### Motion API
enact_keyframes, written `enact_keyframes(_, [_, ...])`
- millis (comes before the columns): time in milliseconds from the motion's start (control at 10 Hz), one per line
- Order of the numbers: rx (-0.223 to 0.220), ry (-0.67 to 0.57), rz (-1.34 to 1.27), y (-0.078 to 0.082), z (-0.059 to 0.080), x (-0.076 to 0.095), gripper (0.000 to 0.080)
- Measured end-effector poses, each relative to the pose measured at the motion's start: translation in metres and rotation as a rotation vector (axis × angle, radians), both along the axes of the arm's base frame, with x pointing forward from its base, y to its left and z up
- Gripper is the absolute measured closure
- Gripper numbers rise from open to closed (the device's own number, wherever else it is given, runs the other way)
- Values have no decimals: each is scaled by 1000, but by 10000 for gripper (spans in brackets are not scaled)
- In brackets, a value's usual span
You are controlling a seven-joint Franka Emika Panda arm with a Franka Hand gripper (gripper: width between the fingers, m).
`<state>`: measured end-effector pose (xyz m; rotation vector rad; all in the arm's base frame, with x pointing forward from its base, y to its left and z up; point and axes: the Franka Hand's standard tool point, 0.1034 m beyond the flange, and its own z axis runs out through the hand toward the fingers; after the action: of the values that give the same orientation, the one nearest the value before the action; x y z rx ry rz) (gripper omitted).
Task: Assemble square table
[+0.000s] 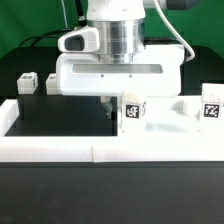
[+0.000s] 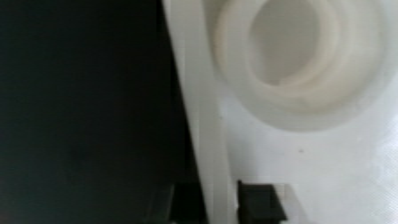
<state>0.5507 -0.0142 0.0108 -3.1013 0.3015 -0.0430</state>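
Note:
The square table top (image 1: 165, 120) is a white slab lying at the exterior view's right, against the front wall. My gripper (image 1: 107, 102) is lowered onto its left edge. In the wrist view the slab (image 2: 302, 130) shows a round recess (image 2: 306, 50), and its rim (image 2: 217, 100) runs between my fingertips. My gripper (image 2: 221, 205) is shut on that rim, with one dark finger (image 2: 263, 203) on the slab side and the other over the black table. A tagged white block (image 1: 132, 110) stands right beside the gripper. Two small tagged legs (image 1: 27, 82) (image 1: 50, 83) lie at the far left.
A long low white border wall (image 1: 100, 150) runs along the front and turns back at the exterior view's left (image 1: 12, 112). Another tagged white block (image 1: 212, 108) stands at the far right. The black table surface (image 1: 60, 118) lies between wall and legs.

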Motion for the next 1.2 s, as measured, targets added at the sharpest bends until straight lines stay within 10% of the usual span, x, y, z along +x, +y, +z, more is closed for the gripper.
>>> enact_keyframes(700, [-3,1,15,0,0,0,721])
enact_keyframes(1200, [-46,-33,308,-32,-4,-7,736])
